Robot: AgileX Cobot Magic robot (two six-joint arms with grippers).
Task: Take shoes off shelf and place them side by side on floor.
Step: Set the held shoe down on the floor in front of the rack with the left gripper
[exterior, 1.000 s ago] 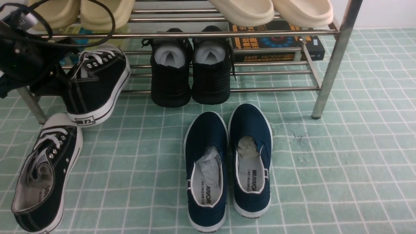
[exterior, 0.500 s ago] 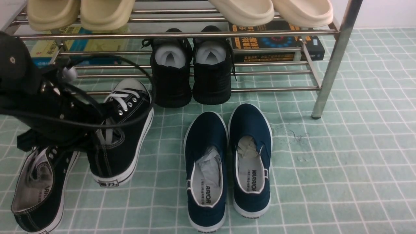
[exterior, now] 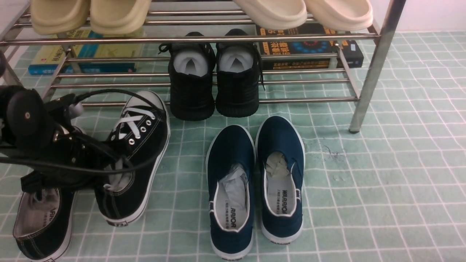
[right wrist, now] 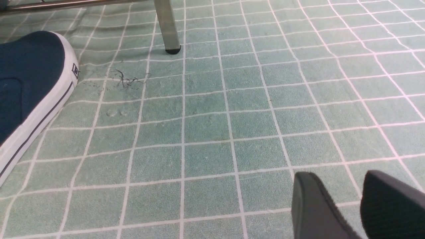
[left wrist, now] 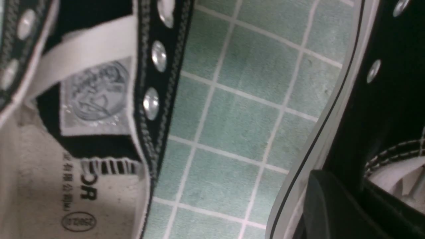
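My left gripper [exterior: 106, 171] is shut on the collar of one black canvas sneaker [exterior: 140, 145], which is tilted low over the pale green floor [exterior: 382, 174]. Whether its sole touches the floor I cannot tell. The other sneaker [exterior: 40, 222] lies on the floor just left of it, partly under my arm. In the left wrist view one dark finger [left wrist: 328, 205] presses the held sneaker's [left wrist: 391, 83] outer wall, with the lying sneaker [left wrist: 99, 83] across a strip of floor [left wrist: 239, 116]. The steel shelf [exterior: 218, 38] stands behind. My right gripper [right wrist: 340, 181] hovers open over bare floor.
Black knit sneakers [exterior: 214, 83] sit on the shelf's lower tier and beige slippers [exterior: 91, 14] on the top tier. Navy slip-ons [exterior: 255, 182] stand on the floor at the middle. Books [exterior: 309, 47] lie under the shelf. The right shelf leg [exterior: 367, 80] reaches the floor.
My left arm has carried the sneaker from in front of the shelf's left end, forward and down, to beside the other sneaker on the floor. The rest has not moved.
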